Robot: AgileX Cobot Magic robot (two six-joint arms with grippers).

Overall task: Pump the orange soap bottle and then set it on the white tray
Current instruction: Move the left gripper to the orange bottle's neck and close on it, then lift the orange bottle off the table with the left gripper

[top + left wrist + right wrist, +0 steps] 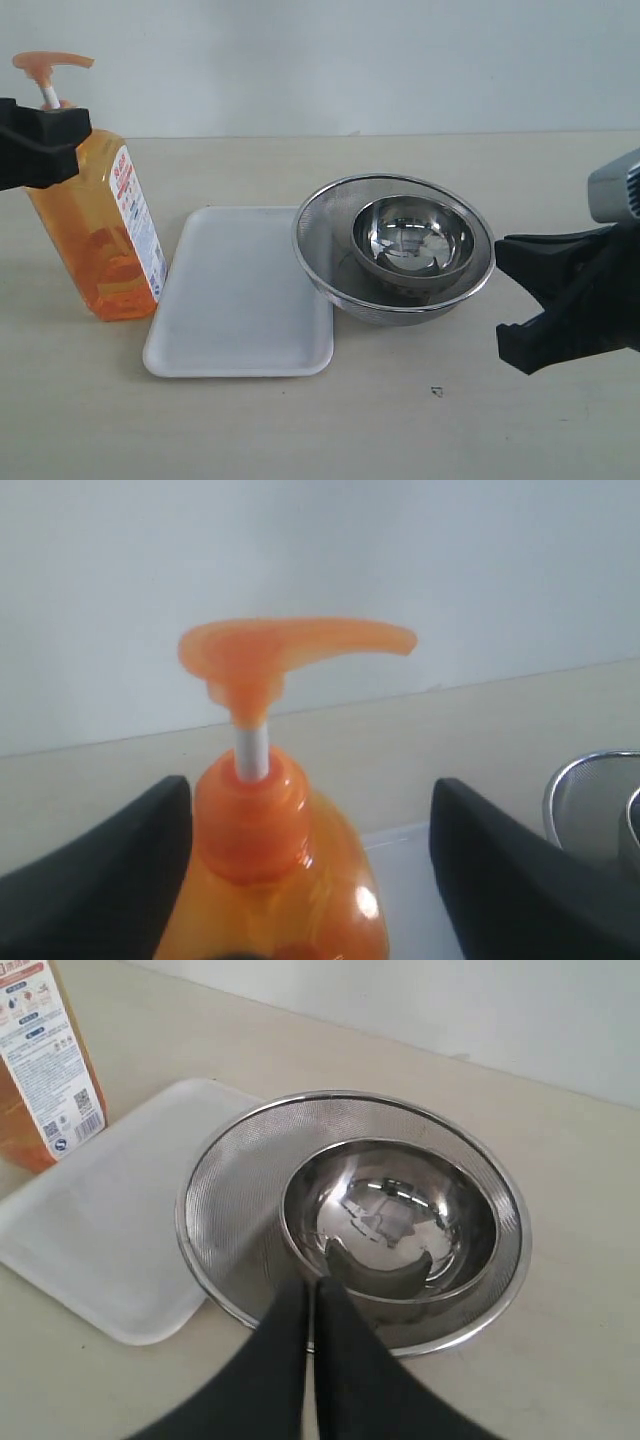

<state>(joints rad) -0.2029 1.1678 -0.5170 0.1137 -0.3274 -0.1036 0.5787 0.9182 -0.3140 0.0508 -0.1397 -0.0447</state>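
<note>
Right gripper point(312, 1305), fingers together, hangs at four o'clock of the bowls point(325, 275). Left gripper point(310, 875), fingers apart, straddles the neck of the soap bottle point(95, 240), which stands at nine o'clock of the tray point(240, 300). Closing off-centre could tip it.

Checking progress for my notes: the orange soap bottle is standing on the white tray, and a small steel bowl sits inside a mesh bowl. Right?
Not quite. The exterior view shows the soap bottle standing on the table beside the tray, not on it. The small steel bowl does sit inside the mesh bowl.
</note>
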